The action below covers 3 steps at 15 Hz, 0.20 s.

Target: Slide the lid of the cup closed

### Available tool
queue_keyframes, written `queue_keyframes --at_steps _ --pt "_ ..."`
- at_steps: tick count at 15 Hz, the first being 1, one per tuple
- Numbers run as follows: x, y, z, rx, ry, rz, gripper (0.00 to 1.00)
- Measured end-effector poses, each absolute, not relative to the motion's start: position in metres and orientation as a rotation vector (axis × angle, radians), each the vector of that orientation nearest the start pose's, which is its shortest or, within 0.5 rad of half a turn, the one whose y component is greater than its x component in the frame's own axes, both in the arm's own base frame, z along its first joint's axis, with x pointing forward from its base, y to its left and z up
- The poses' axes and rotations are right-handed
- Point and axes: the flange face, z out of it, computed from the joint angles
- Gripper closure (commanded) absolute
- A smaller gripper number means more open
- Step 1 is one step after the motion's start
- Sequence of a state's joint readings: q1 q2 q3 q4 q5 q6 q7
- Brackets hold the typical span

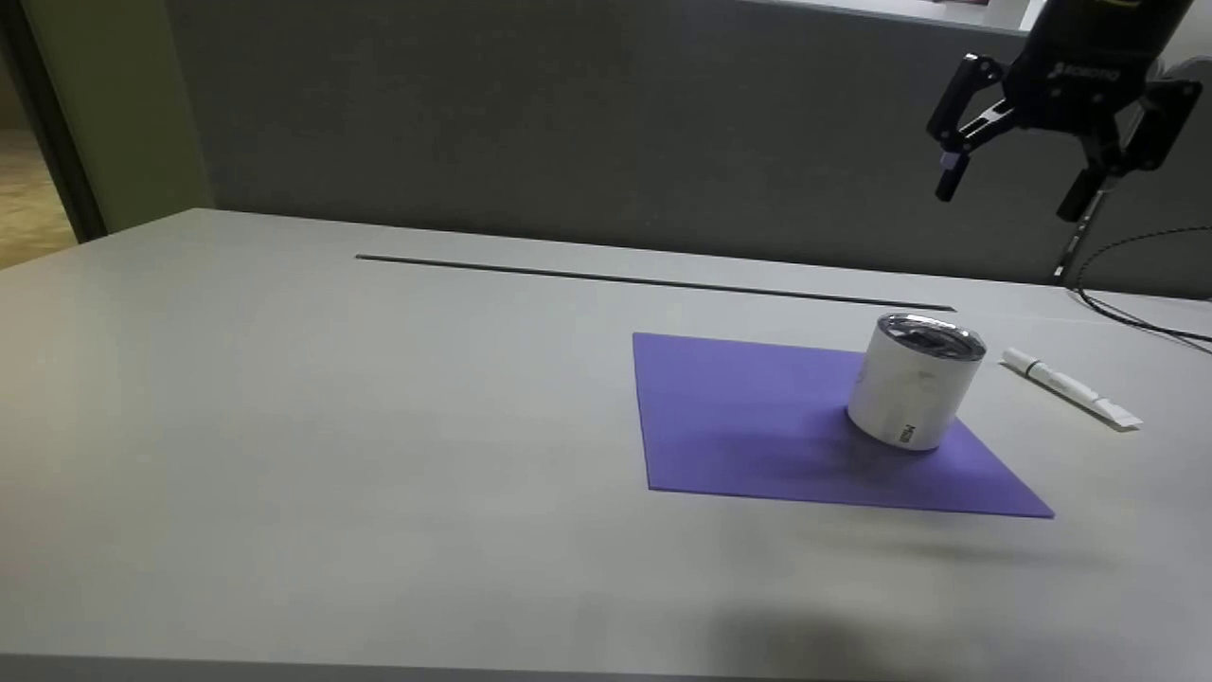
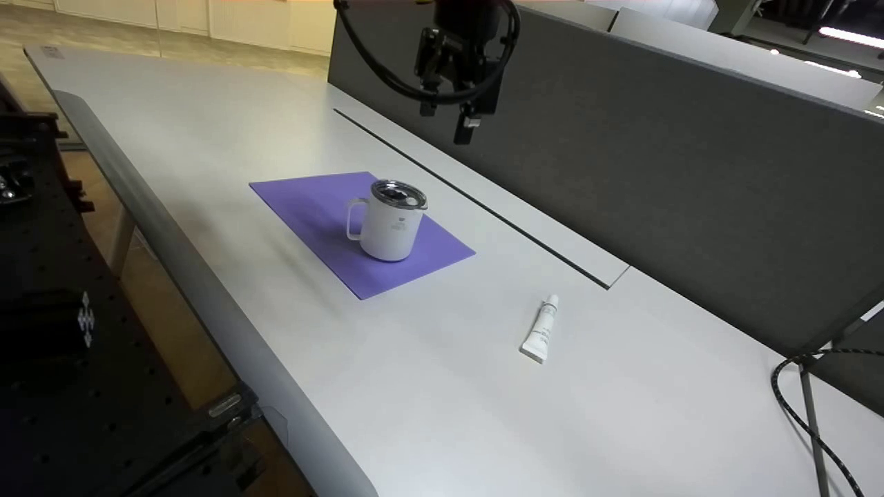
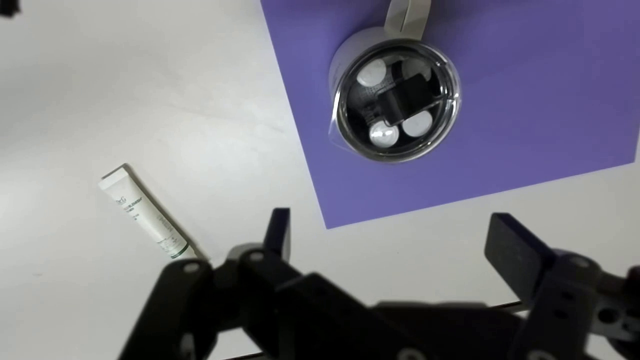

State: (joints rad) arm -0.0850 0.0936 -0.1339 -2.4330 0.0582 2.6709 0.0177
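The white cup (image 1: 904, 403) stands upright on the purple mat. It also shows in an exterior view (image 2: 391, 231) with its handle (image 2: 353, 219). The round, glossy, dark lid (image 1: 933, 336) sits on top of the cup. In the wrist view the lid (image 3: 362, 107) looks see-through with a shiny rim, and a black slider block (image 3: 407, 99) lies across its middle; white round spots show around it. My gripper (image 1: 1013, 194) is open and empty, up in the air above and behind the cup, apart from it. In the wrist view the gripper's fingers (image 3: 389, 222) are wide apart.
The purple mat (image 1: 729, 417) lies flat under the cup. A white tube (image 1: 1070, 386) lies on the table beside the mat, also in the wrist view (image 3: 147, 215). A grey partition (image 2: 621, 159) stands along the table's back edge. A black cable (image 2: 794, 400) lies at the table's end.
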Motion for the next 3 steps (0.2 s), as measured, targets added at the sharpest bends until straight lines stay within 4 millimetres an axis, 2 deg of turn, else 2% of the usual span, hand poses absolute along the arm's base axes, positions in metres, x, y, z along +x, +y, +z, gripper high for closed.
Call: queue_keyframes --at_steps 3 --pt "0.4896 -0.1119 0.2801 -3.098 0.449 -0.206 0.00"
